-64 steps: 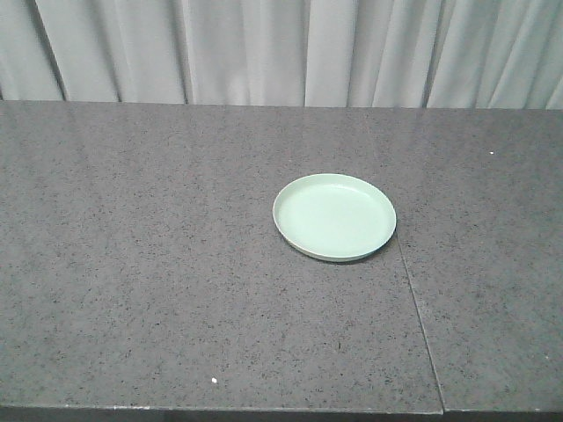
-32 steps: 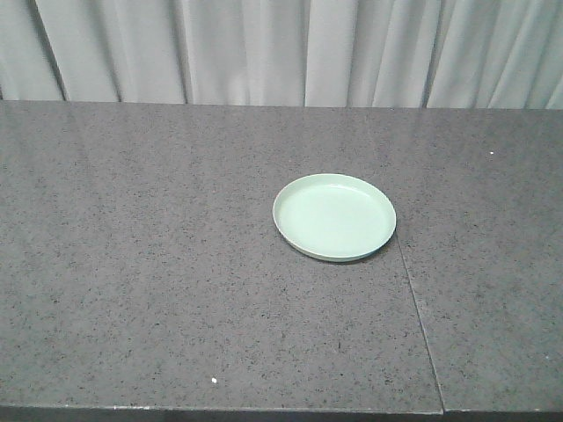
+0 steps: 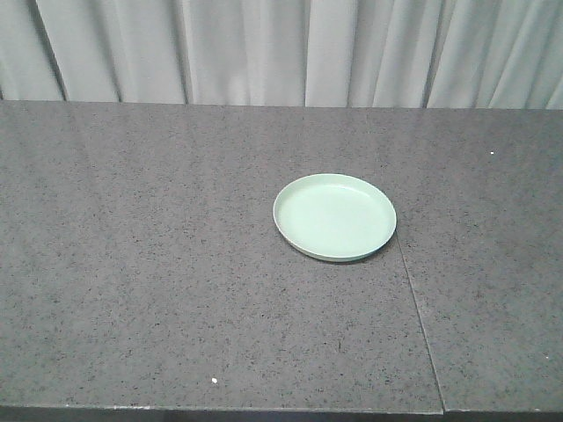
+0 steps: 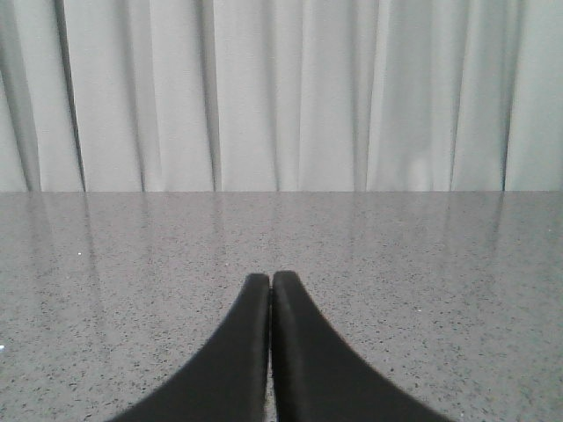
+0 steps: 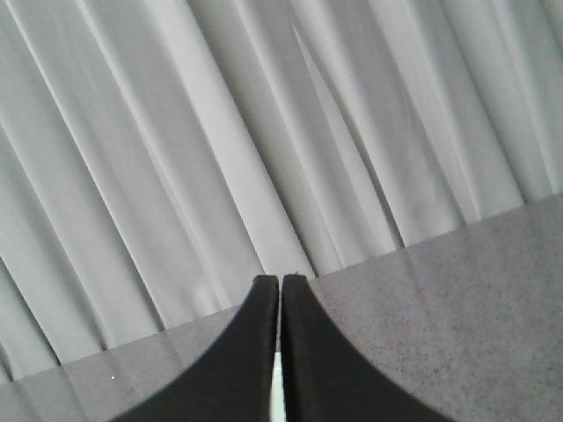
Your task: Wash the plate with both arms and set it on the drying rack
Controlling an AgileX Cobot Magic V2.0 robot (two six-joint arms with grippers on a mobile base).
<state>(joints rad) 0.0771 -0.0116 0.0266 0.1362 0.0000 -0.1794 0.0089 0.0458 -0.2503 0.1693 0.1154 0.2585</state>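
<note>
The pale mint-green plate (image 3: 334, 217) lies flat on the dark speckled counter, a little right of centre in the front view, with nothing touching it. Neither arm shows in that view. In the left wrist view my left gripper (image 4: 270, 278) is shut, its black fingers pressed together over bare counter. My right gripper (image 5: 281, 280) is shut too, tilted toward the curtain. A thin pale-green sliver of the plate (image 5: 277, 397) shows through the slit low between its fingers. The drying rack is out of view.
The grey stone counter (image 3: 141, 264) has a seam (image 3: 419, 316) running from beside the plate to the front edge. A white pleated curtain (image 3: 264, 48) hangs along the counter's far edge.
</note>
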